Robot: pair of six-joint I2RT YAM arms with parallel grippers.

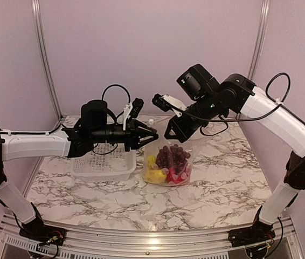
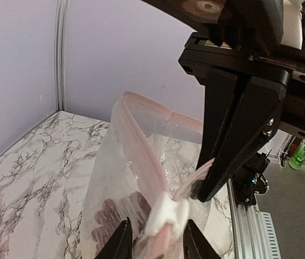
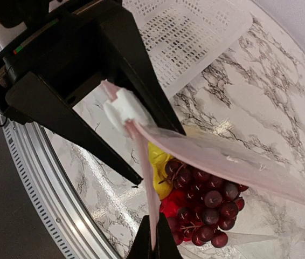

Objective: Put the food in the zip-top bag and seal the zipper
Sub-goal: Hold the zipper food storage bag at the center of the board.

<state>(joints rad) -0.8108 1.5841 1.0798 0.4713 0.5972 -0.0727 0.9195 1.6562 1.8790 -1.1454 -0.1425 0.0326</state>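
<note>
A marble-patterned tabletop point(image 1: 222, 183) sits between pale lilac walls; on it, just right of a white basket point(image 1: 104, 167), the zip-top bag point(image 1: 163, 148) stands upright, clear and crinkled, with the food point(image 1: 168, 162) heaped in its bottom: dark grape bunch point(image 3: 206, 208), yellow pieces point(image 3: 158, 162); above, the right end effector point(image 3: 155, 237) pinches the pink zipper point(image 2: 141, 145) tight, likely to keep it taut; the left end effector point(image 2: 158, 240), part open, brackets the white slider point(image 2: 166, 215), apparently ready to drag it across.

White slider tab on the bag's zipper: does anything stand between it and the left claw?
Nothing visible does. The slider tab sits between the fingers of the left claw, with a gap showing on one side. The right claw pinches the zipper strip beside it.
</note>
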